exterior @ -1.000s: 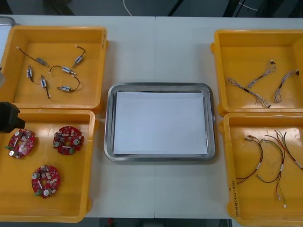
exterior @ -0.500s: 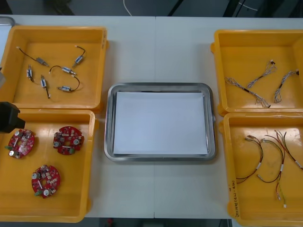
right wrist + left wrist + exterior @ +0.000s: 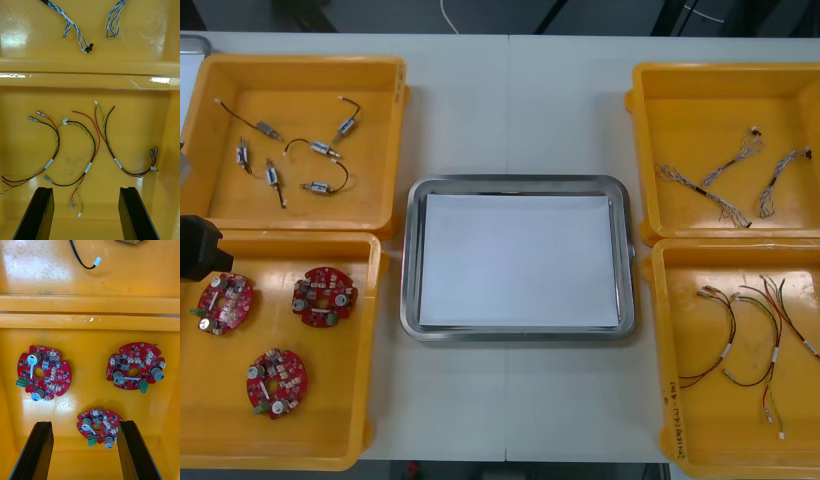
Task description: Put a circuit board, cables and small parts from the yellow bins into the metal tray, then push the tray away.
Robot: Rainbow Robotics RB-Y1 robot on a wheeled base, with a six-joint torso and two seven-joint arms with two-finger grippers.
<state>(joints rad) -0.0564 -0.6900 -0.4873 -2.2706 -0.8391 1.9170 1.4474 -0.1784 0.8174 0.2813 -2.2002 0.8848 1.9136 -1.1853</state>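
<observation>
Three round red circuit boards (image 3: 44,373) (image 3: 135,365) (image 3: 99,427) lie in the near left yellow bin (image 3: 370,330). My left gripper (image 3: 85,423) hangs open above them, its fingers either side of the nearest board without touching it. My right gripper (image 3: 87,189) is open above the near right bin (image 3: 658,340), over several red and yellow cables (image 3: 90,150). The metal tray (image 3: 410,260), white inside, sits between the bins with nothing in it.
The far left bin (image 3: 395,130) holds small metal parts (image 3: 325,150) on black cables. Twisted blue and white cables (image 3: 725,180) lie in the far right bin (image 3: 640,150). A black part of my left arm (image 3: 195,247) shows at the table's left edge.
</observation>
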